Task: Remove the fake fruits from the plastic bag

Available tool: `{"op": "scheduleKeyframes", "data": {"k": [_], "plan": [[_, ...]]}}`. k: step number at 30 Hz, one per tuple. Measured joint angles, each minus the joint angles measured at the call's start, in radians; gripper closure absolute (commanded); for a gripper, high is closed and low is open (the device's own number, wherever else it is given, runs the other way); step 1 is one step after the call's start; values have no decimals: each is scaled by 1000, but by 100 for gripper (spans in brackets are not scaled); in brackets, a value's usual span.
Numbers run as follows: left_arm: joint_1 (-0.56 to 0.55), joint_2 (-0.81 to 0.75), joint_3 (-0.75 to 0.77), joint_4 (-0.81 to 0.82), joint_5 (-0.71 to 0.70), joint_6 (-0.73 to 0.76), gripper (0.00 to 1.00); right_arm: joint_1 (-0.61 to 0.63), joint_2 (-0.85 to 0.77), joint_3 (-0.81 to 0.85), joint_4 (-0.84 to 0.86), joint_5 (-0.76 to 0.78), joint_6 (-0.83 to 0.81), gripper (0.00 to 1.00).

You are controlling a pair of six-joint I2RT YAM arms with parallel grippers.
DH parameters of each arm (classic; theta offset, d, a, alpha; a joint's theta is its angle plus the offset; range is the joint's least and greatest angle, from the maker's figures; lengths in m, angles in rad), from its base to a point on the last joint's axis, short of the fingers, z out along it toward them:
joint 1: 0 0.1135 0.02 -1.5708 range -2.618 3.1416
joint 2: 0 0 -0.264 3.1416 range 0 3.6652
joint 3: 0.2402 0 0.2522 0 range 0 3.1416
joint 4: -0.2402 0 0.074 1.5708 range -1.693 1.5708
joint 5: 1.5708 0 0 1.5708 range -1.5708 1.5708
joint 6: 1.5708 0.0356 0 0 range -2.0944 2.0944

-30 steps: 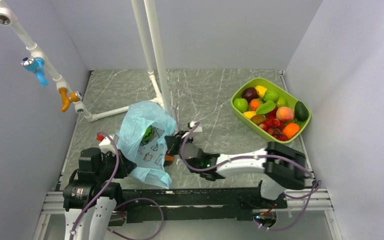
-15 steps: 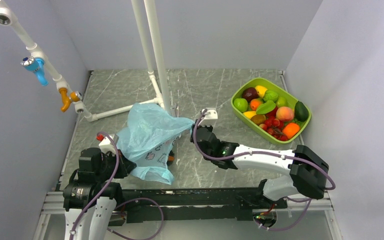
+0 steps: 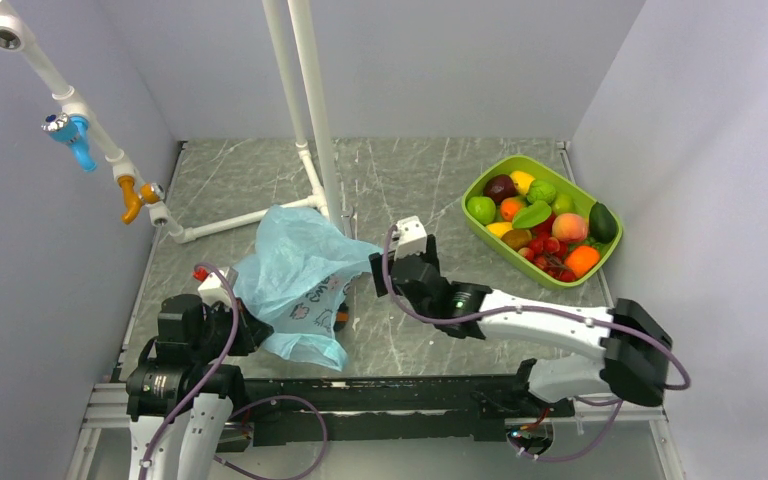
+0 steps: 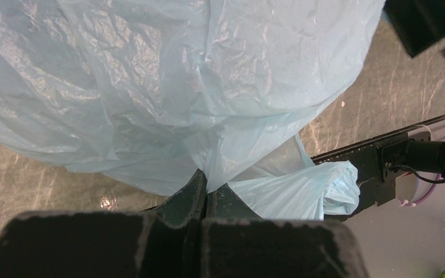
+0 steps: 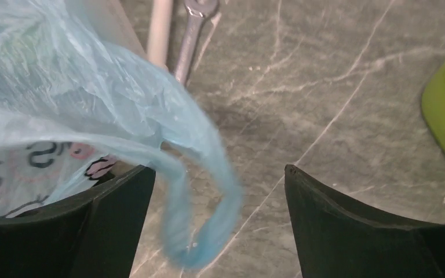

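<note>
Right wrist: the right gripper (image 5: pixel 217 169) gapes open, one handle loop (image 5: pixel 211 229) of the plastic bag (image 5: pixel 64 87) between its fingers, the print unreadable. The left gripper (image 4: pixel 205 188) is clamped on the bag.

light-blue plastic bag (image 3: pixel 295 265), lime-green tray (image 3: pixel 526 160)

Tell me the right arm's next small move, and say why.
Probably ease the open right gripper leftward along the loop handle toward the mouth of the plastic bag, ready to reach inside. Its jaws stand wide and the handle only drapes loosely between them, while the left gripper pinches a fold of the bag and seems to anchor it.
</note>
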Motion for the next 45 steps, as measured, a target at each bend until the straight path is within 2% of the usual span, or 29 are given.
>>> {"op": "scheduleKeyframes", "data": {"k": [2, 7, 10, 12, 15, 18, 19, 23, 27, 31, 36, 45], "plan": [[0, 0, 0, 0, 0, 0, 100, 11, -68, 3, -22, -3, -31, 8], [0, 0, 0, 0, 0, 1, 100, 98, -203, 34, -43, -64, -89, 7], [1, 0, 0, 0, 0, 1, 100, 156, -217, 35, -8, -136, -96, 7], [2, 0, 0, 0, 0, 2, 100, 201, -201, 35, 18, -163, -111, 10], [2, 0, 0, 0, 0, 2, 100, 263, -159, 35, 69, -217, -144, 31], [2, 0, 0, 0, 0, 2, 100, 285, -68, 66, 116, -285, -162, 61], [2, 0, 0, 0, 0, 2, 100, 285, -27, 79, 140, -299, -165, 66], [2, 0, 0, 1, 0, 2, 100, 285, 123, 102, 235, -296, -166, 74], [2, 0, 0, 1, 0, 1, 100, 283, 266, 111, 353, -228, -191, 75], [3, 0, 0, 1, 1, 2, 100, 271, 408, 155, 471, -172, -224, 69], [6, 0, 0, 2, 2, 2, 100, 251, 536, 207, 587, -132, -252, 60], [7, 0, 0, 5, 2, 2, 100, 215, 655, 329, 714, -115, -280, 40]]}}
